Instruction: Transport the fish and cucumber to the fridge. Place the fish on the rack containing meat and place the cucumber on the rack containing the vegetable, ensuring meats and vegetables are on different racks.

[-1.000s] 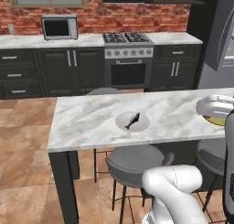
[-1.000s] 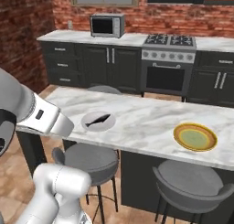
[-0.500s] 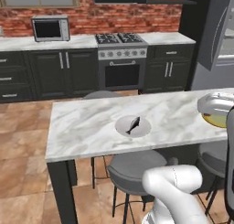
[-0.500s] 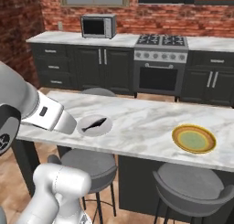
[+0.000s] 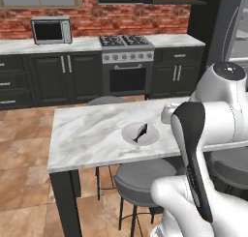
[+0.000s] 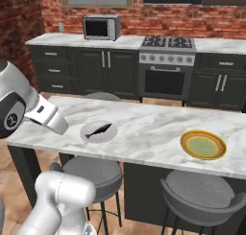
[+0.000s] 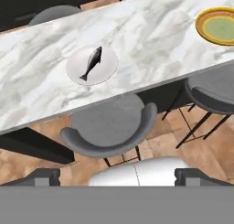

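- Simulated kitchen: red brick back wall, dark cabinets under a pale counter, a silver microwave [image 5: 51, 30] on it and a steel stove with oven [image 6: 166, 68] alongside.
- In front, a long white marble-topped table [image 5: 92, 134] on dark legs, with round grey stools [image 7: 109, 124] tucked under its near edge.
- The small slender dark grey-black fish [image 5: 141, 131] lies on a flat round pale grey plate [image 5: 131, 133], roughly mid-table; in the hand view it lies at a slant across the plate.
- Right base view and hand view add a round yellow-rimmed plate with a green centre [image 6: 203, 144], farther along the table, well apart from the fish plate. In the left base view the white arm covers that part of the table.
- Left base view alone catches a strip of the tall light grey fridge [image 5: 240, 35] at the right edge, past the dark cabinets.
- Gripper [image 7: 116, 177]: in the hand view its two dark finger tips [image 7: 44, 177] rise at the bottom, far apart, jaws spread wide with nothing between them; it hangs above a stool and the near table edge, well clear of the fish.
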You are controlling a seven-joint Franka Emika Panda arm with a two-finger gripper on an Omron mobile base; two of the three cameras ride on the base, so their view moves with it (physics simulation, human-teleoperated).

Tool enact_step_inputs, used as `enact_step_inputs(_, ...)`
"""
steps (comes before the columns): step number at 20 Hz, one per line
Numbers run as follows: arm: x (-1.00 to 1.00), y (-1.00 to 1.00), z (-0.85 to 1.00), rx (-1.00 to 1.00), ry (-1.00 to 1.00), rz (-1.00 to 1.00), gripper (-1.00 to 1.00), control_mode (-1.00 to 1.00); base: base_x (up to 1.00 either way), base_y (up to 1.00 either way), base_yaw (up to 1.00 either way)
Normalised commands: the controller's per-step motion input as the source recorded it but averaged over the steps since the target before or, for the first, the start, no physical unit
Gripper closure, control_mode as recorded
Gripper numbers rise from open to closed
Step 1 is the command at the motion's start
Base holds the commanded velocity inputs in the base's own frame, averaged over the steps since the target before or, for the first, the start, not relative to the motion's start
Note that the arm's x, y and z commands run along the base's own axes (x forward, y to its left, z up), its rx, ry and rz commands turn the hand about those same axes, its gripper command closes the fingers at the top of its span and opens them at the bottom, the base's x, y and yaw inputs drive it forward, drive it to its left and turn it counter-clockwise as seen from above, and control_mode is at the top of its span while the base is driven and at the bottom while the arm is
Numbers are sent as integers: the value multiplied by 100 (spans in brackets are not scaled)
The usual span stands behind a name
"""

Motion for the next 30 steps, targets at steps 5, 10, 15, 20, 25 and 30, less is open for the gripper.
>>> enact_step_inputs(5,85,50,-75,3,20,-6,-100,-100,0,0,0)
enact_step_inputs(10,88,10,-54,3,22,-1,-100,-100,0,0,0)
enact_step_inputs(15,84,0,-48,7,20,0,-100,-100,0,0,0)
enact_step_inputs(20,69,-8,-34,1,8,0,-100,-100,0,0,0)
enact_step_inputs(25,62,-6,-40,0,2,0,-100,-100,0,0,0)
enact_step_inputs(30,55,-21,-34,0,0,0,-100,-100,0,0,0)
